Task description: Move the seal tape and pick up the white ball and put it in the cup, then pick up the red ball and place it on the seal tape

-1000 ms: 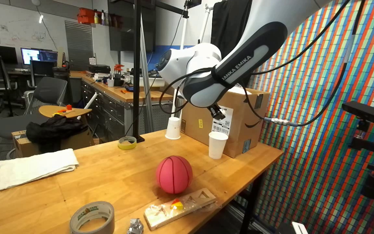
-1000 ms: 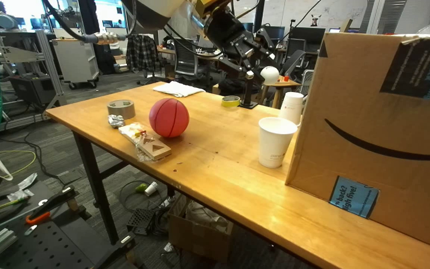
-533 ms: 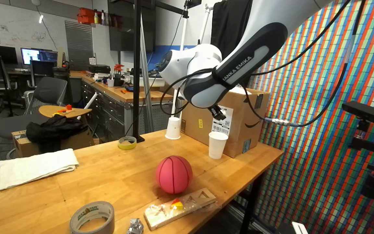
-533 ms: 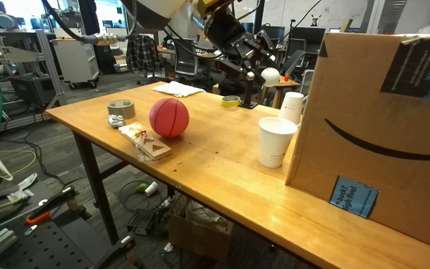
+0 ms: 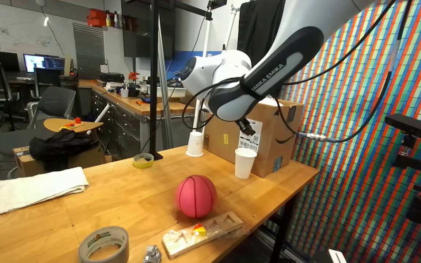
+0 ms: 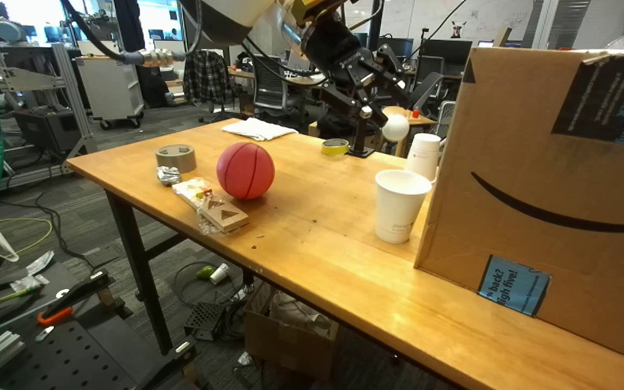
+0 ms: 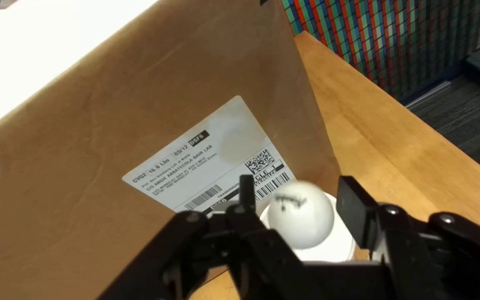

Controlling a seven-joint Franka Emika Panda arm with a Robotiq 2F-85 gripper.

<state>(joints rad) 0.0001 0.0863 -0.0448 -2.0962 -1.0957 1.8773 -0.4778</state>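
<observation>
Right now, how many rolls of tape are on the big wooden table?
2. The grey roll lies beside the crumpled foil; the yellow roll lies beside the black post's foot. Any behind the big cardboard box would be hidden.

In an exterior view the light wooden table (image 5: 133, 193) bears a dark-seamed red rubber ball (image 5: 196, 196). At its two o'clock stands an upright white paper cup (image 5: 245, 164) (a brown cardboard box (image 5: 269, 142) just behind); at twelve, an upside-down white cup (image 5: 194, 144); at ten, a yellow tape ring (image 5: 143, 165) and black post base (image 5: 158, 156); at nine, a folded white cloth (image 5: 40, 190); at eight, a squat grey tape roll (image 5: 102, 237); at seven, crumpled silver foil (image 5: 152, 254); at six, a pale wooden block with triangular cutouts (image 5: 210, 233).
</observation>
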